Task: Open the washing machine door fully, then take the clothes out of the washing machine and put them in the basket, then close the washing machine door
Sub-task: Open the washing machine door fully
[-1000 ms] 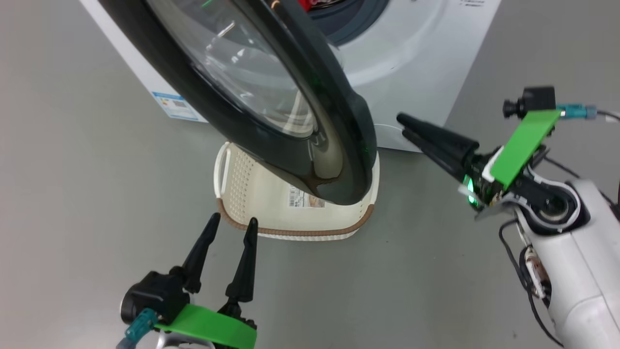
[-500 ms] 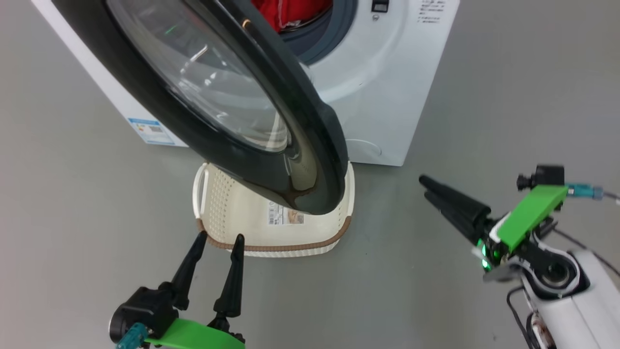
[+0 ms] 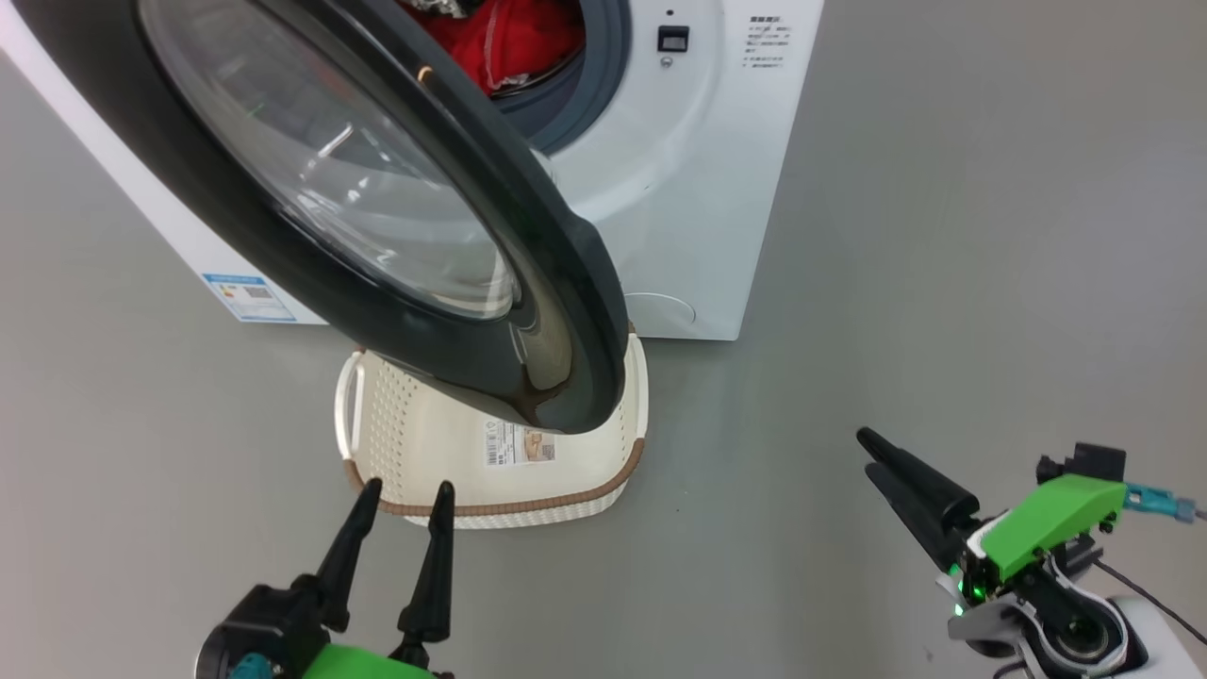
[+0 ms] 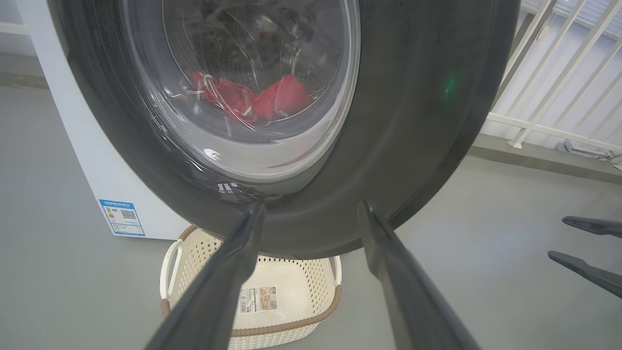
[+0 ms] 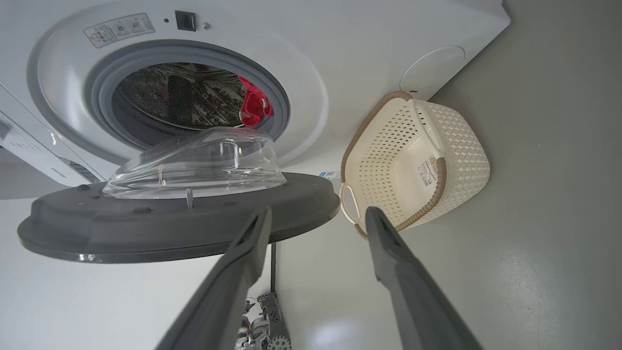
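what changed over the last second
The right gripper drew back from the washing machine door toward the robot, open and empty. The head camera shifted too. Unchanged: door open, clothes in the drum, basket empty, left gripper open.

The floor (image 3: 990,189) is grey and smooth. A white fence (image 4: 563,63) with thin bars stands at the side. A low grey step (image 4: 544,163) runs below it.

Blue sticker (image 3: 249,297) on washing machine (image 3: 698,189), basket (image 3: 396,434) label (image 3: 520,443): print illegible.

Bright even light; glare on door glass (image 3: 321,179); wrist views distorted.
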Controlling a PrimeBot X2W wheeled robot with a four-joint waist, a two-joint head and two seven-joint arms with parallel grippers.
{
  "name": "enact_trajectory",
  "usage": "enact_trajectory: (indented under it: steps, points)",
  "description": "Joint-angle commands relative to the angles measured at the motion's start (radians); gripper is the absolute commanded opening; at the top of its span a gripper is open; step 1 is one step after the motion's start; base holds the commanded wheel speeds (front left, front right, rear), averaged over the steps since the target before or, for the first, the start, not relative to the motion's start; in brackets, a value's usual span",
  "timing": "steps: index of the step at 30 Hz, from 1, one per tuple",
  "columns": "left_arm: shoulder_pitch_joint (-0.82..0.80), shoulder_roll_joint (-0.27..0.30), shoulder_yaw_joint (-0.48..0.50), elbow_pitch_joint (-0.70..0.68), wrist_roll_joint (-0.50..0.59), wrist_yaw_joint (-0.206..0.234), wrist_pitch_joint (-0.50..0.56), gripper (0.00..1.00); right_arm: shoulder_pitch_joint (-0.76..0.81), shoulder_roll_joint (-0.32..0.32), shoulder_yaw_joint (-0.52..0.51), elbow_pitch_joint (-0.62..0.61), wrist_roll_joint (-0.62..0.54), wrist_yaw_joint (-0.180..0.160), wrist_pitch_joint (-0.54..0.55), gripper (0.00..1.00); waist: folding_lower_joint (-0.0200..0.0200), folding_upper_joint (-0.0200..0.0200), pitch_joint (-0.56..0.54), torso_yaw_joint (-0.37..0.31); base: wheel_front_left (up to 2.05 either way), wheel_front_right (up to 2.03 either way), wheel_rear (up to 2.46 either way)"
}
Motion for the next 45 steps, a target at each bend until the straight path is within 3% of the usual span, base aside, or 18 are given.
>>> enact_trajectory:
  steps: [1,9,22,27,33,45]
  points:
    - [0.008,0.01,0.035,-0.022,0.012,-0.009,-0.012,1.0,0.007,-0.009,0.016,-0.023,-0.008,0.008,-0.011,1.0,0.0,0.0,-0.004,-0.007,0.0,0.0,0.0]
    - [0.02,0.01,0.041,-0.02,0.012,-0.009,-0.012,1.0,0.057,-0.051,0.054,-0.017,-0.115,0.008,-0.149,1.0,0.0,0.0,-0.01,-0.024,0.0,0.0,0.0]
    - [0.024,0.01,0.047,-0.006,0.01,-0.011,-0.012,1.0,0.06,-0.195,0.337,0.002,-0.395,0.008,-0.612,1.0,0.0,0.0,-0.018,-0.031,0.0,0.0,0.0]
    - [0.023,0.01,0.048,-0.002,0.01,-0.012,-0.012,1.0,0.044,-0.233,0.417,0.022,-0.469,0.008,-0.687,1.0,0.0,0.0,-0.021,-0.029,0.0,0.0,0.0]
    - [0.028,0.01,0.052,-0.001,0.011,-0.012,-0.012,1.0,0.071,-0.216,0.303,-0.035,-0.641,0.008,-0.69,1.0,0.0,0.0,-0.025,-0.029,0.0,0.0,0.0]
    - [0.031,0.01,0.055,-0.003,0.009,-0.013,-0.012,1.0,0.202,-0.093,0.061,-0.215,-0.999,0.008,-0.69,1.0,0.0,0.0,-0.036,-0.025,0.0,0.0,0.0]
